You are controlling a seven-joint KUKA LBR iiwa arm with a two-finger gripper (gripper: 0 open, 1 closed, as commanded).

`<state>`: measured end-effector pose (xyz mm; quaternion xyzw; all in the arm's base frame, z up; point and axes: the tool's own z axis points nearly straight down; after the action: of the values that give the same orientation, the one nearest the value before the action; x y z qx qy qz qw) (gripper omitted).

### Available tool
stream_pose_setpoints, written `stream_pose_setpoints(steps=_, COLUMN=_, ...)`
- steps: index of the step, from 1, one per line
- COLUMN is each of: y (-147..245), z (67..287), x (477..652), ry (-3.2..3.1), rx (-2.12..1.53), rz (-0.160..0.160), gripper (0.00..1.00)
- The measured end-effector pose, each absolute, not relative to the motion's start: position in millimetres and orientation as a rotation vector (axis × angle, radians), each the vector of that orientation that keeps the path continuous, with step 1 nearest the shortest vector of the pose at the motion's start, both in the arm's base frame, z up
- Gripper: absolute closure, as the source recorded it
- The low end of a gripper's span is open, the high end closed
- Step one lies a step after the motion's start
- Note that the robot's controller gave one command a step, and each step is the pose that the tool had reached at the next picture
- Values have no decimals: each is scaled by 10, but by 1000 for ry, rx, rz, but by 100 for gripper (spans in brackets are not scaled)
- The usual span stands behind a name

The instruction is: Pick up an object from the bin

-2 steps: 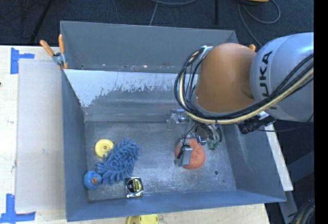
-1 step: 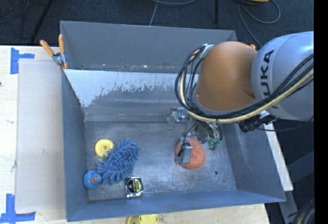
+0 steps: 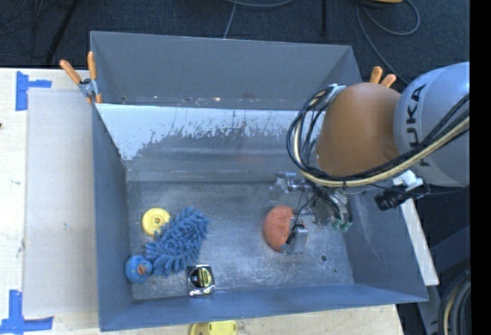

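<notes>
claw (image 3: 298, 235) low, bin (image 3: 230, 161) R side | beside orange round obj (image 3: 275, 227) | open/closed: can't tell

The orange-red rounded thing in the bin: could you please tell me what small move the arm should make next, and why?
I would probably nudge the jaws a little toward the view's left, centring them over the orange-red rounded thing. They sit low at its right edge, and the blue fuzzy thing lies well away to the left.
</notes>
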<state>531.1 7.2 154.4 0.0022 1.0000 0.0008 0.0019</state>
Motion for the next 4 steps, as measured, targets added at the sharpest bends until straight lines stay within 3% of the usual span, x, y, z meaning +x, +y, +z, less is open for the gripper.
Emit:
stream_pose_setpoints(steps=1, y=-82, z=1433, x=5305, ry=3142, rx=15, rz=0, gripper=0)
stream_pose_setpoints(steps=2, y=-178, z=1428, x=5549, ry=3142, rx=-223, rz=0, gripper=0)
stream_pose_setpoints(steps=3, y=-151, z=1523, x=5604, ry=3128, rx=-284, rz=0, gripper=0)
stream_pose_setpoints(steps=4, y=-623, z=720, x=5201, ry=3111, rx=-395, rz=1, gripper=100)
